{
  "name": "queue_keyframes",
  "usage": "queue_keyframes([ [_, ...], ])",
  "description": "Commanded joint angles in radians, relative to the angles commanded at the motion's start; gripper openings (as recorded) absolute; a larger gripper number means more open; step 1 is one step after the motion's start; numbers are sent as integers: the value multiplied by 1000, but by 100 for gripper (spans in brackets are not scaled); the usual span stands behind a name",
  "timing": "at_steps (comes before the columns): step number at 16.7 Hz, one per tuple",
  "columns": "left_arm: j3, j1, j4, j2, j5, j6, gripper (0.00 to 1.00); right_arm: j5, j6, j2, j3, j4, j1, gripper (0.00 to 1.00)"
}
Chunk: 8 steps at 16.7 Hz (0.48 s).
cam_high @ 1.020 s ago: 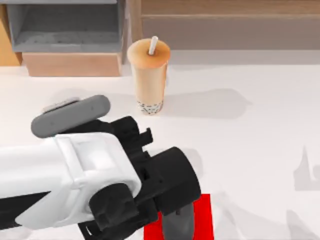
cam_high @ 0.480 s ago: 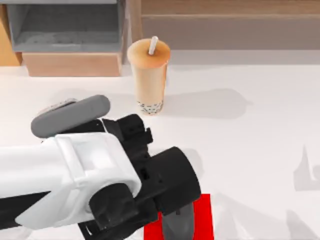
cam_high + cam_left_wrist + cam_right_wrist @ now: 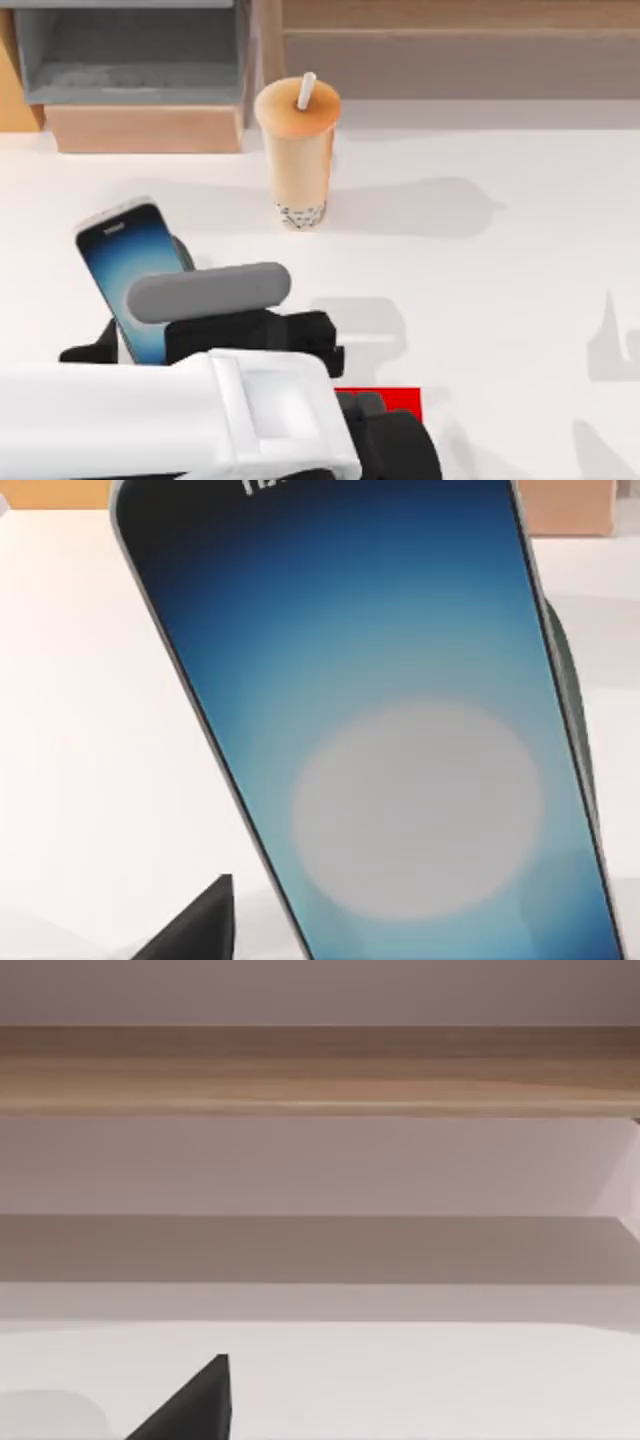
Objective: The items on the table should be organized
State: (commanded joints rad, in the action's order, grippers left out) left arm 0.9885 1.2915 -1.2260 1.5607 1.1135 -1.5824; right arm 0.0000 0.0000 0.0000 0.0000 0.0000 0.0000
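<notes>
The left arm is reaching across the wide, plain white bench (image 3: 520, 300) at the top view's lower left, its white and black body covering its hand there, so whether that hand is spread or pressed together cannot be told. In the left wrist view a dark finger tip (image 3: 195, 925) of the hand is showing close below the black smartphone with the glowing blue-white screen (image 3: 135, 280). The phone is leaning back, tilted, just ahead of the hand, with a dark green stand (image 3: 570, 695) peeking out behind its edge. Beyond the hand, well apart, the tall tan bubble-tea cup with a white straw (image 3: 298, 150) is standing upright near the wood-and-grey shelf unit (image 3: 140, 70). A corner of the red square mat (image 3: 385, 402) is showing beside the arm. The right wrist view is facing a wooden ledge (image 3: 320, 1070) over bare bench, with one dark finger tip (image 3: 190, 1405) in view.
</notes>
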Motion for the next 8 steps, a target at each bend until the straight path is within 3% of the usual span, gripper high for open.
queue_keyframes([
  [8, -20, -65, -35, -75, -6, -224, 100, 0, 0, 0, 0, 0, 0, 100],
])
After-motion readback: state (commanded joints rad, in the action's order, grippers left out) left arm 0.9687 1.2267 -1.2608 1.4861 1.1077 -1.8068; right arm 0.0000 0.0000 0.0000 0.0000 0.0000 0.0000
